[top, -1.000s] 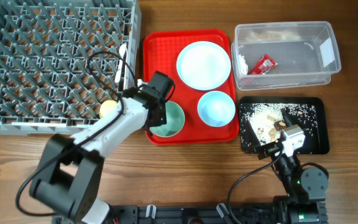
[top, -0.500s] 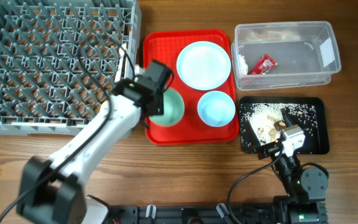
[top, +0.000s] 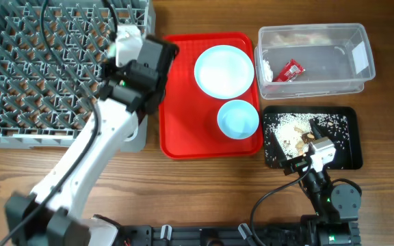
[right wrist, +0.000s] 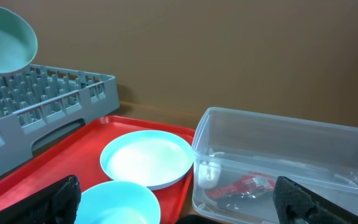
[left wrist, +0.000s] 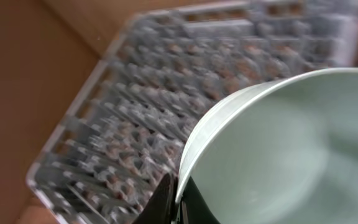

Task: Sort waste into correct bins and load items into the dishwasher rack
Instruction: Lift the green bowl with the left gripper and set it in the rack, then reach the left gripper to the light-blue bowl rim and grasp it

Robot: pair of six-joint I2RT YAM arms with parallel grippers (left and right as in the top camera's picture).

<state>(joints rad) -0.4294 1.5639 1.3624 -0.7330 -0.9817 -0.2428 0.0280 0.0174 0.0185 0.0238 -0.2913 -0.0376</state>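
Pale green and glossy, the green bowl [left wrist: 278, 155] hangs in the air above the rack [top: 46, 68], pinched at its rim by the left gripper [left wrist: 178, 202]. One finger lies inside the wall and the other outside, jaws closed on that thin edge. The right wrist view shows it tilted and clear of the peg tips, over the rack's right side; the overhead hides it under the arm. It looks like hard plastic or melamine, so I judge it light and stiff, unlikely to flex, but slick at the lip. Held at one point, it may swing or slip if jolted. A rim hold like this suits standing it on edge between peg rows, though a deeper bite down the wall would be steadier. The rack's grey side wall and upright pegs are the edges to mind: the bowl should go down between rows, not onto a tip. The pegs that show carry nothing, so room looks ample there. The red tray [top: 183, 130] lies just beside the rack, with the plate [top: 224, 70] and blue bowl [top: 238, 117] on it, apart from the arm. The wrapper [top: 291, 70] lies in the tub [top: 361, 75], and crumbs [top: 286, 126] lie in the black tray [top: 347, 160]. The right gripper [right wrist: 179, 208] rests at the front by the black tray, jaws spread, holding nothing.
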